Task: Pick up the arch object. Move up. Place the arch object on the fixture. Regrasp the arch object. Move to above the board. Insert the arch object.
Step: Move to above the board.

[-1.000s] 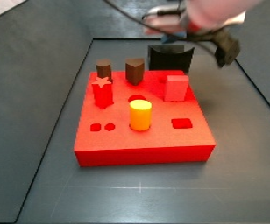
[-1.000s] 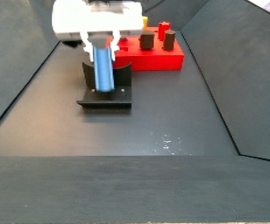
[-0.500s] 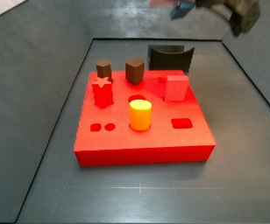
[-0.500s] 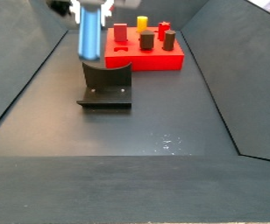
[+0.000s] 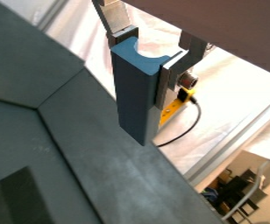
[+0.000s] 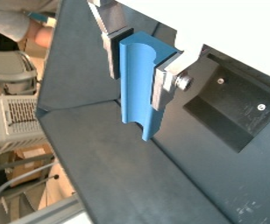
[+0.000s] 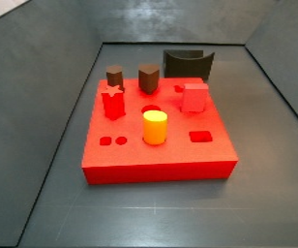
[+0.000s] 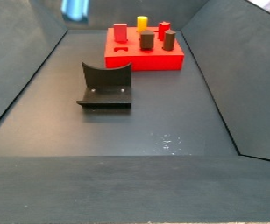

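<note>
In both wrist views my gripper point(image 5: 147, 52) point(image 6: 135, 52) is shut on the arch object point(image 5: 135, 92) point(image 6: 138, 87), a long blue-grey block whose curved notch sits between the silver fingers point(image 5: 117, 19). It hangs high above the dark floor. In a side view only a blurred blue end of the arch object point(image 8: 75, 9) shows at the top edge, above and behind the fixture point(image 8: 106, 85). The gripper is out of the side view that shows the fixture point(image 7: 188, 64) standing bare behind the red board point(image 7: 178, 165) point(image 8: 161, 61).
On the board stand two brown pegs point(image 7: 148, 78), a yellow-orange cylinder point(image 7: 155, 127), a red star peg point(image 7: 113, 101) and a red block point(image 7: 194, 95). Sloped dark walls enclose the floor on all sides.
The gripper has lifted the arch object straight up off the fixture. It has left one side view fully and nearly left the other. The fixture now stands bare.
</note>
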Available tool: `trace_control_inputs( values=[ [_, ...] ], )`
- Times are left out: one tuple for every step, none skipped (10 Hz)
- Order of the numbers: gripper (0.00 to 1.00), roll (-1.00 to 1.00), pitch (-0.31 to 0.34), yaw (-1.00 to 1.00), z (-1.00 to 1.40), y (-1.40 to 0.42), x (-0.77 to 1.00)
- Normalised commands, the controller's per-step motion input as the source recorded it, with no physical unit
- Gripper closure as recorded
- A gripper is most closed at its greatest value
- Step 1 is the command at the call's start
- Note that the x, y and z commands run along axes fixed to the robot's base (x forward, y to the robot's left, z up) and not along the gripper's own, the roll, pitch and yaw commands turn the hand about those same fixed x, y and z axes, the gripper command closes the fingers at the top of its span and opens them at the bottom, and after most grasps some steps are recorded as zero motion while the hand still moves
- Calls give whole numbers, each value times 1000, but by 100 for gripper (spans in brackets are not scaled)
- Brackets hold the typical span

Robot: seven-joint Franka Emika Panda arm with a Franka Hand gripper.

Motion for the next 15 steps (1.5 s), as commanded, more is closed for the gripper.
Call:
trace_control_inputs(
  values=[
    [100,-1,182,-137,1000,48,-3],
    [100,-2,235,-46,1000,36,-4],
    [100,-4,250,-12,931,27,-4],
    [100,-11,259,43,740,10,7],
    [100,-20,267,109,496,-8,24],
    [100,-25,259,165,265,-22,39],
    [100,-28,247,187,146,-23,39],
    [100,-4,198,228,36,-19,49],
    [100,-6,185,237,36,-24,57],
    [100,-17,161,242,37,-31,75],
    [100,-15,140,238,30,-34,84],
    [100,-10,123,231,27,-36,82],
    [100,-10,106,224,24,-37,81],
    [100,-7,93,217,18,-36,81],
    [100,-2,86,211,14,-35,79]
  ],
)
